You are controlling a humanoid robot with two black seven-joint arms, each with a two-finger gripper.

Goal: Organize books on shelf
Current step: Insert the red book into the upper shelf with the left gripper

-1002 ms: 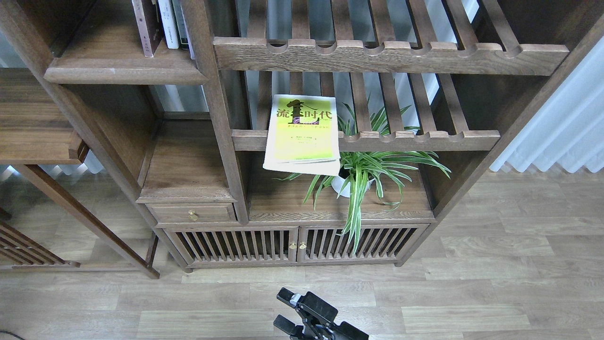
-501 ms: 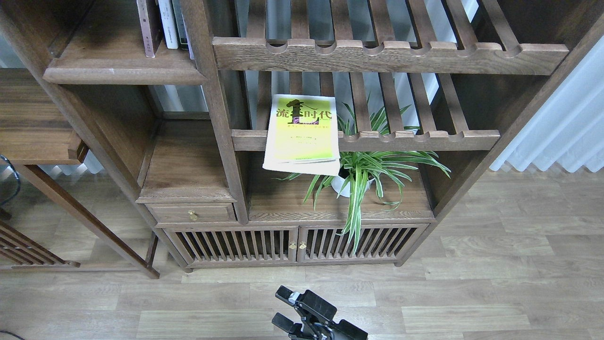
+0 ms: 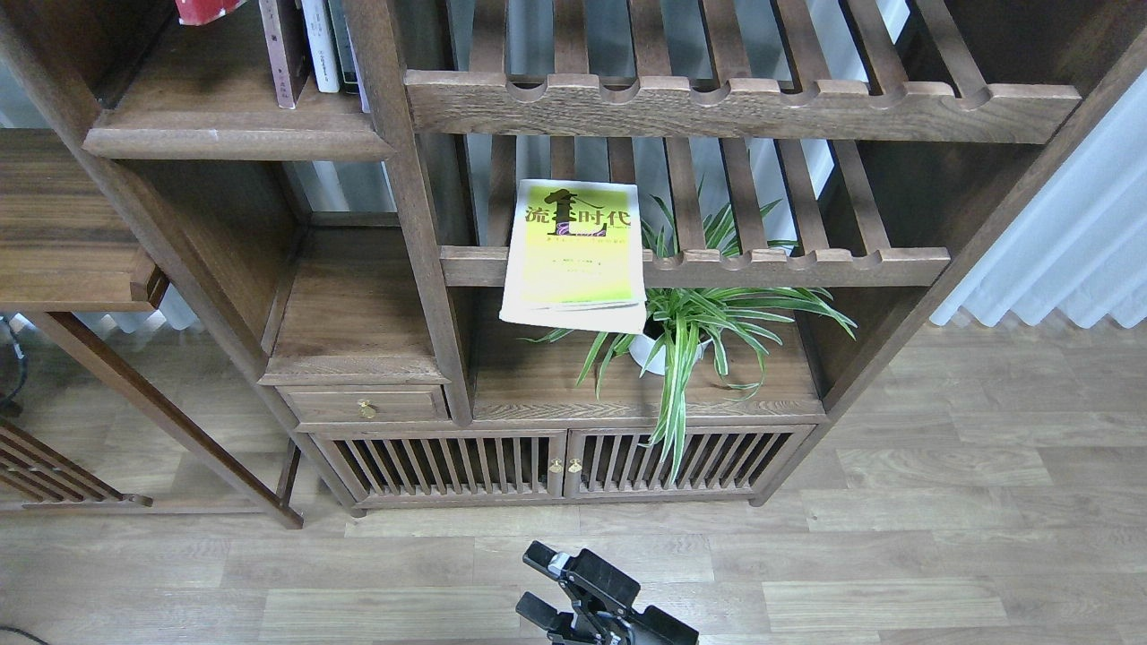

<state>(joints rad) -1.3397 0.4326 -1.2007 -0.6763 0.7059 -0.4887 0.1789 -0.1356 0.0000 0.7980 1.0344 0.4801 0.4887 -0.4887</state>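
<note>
while the red book [image 3: 204, 9] edges in at the top left of the shelf [image 3: 235, 143], the lime-yellow book [image 3: 574, 255] lies flat right of it on a slatted rack [image 3: 694, 266]. the right gripper [image 3: 543, 582], low and well below, stands with fingers apart and empty; it should, in my judgement, pinch the overhanging front edge squarely.

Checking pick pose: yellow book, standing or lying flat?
Lying flat, cover up. The yellow book rests on the slatted rack, its near edge hanging past the front rail, above the plant.
</note>
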